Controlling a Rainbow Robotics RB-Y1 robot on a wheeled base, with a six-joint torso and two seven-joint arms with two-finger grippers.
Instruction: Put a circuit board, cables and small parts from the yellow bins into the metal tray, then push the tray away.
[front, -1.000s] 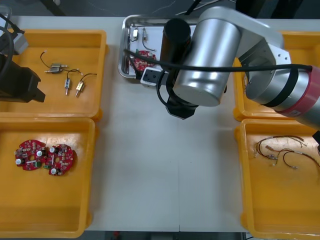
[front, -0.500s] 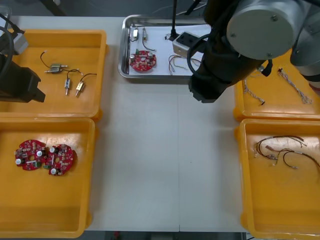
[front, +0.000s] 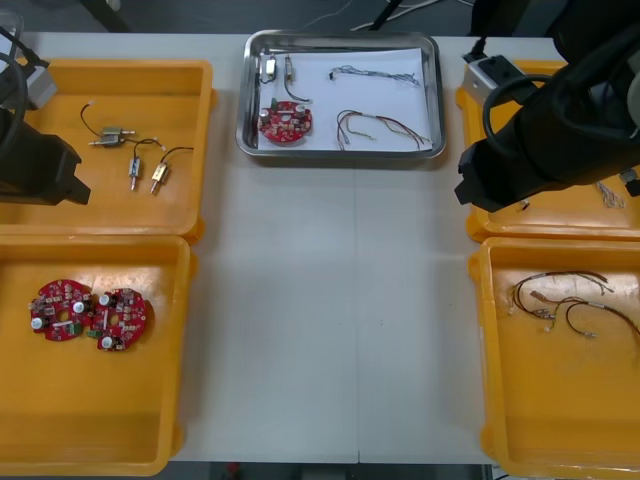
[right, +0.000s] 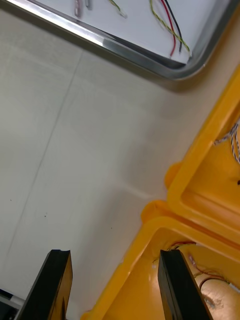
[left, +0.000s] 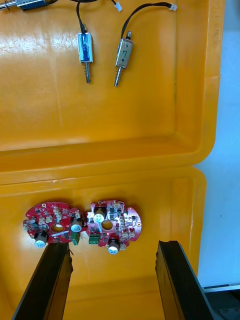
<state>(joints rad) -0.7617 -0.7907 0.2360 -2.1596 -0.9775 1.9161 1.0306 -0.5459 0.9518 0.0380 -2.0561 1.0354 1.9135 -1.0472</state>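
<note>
My right hand (right: 115, 256), wide and empty, has left the loaded metal tray (front: 340, 155), so no pushing remains.

Light counter (front: 330, 300), faint seam (front: 357, 330) running front to back down its middle, scuffed matte surface close up in the right wrist view, dark floor (front: 150, 15) past the far edge, thin cords (front: 385, 15) lying there
</note>
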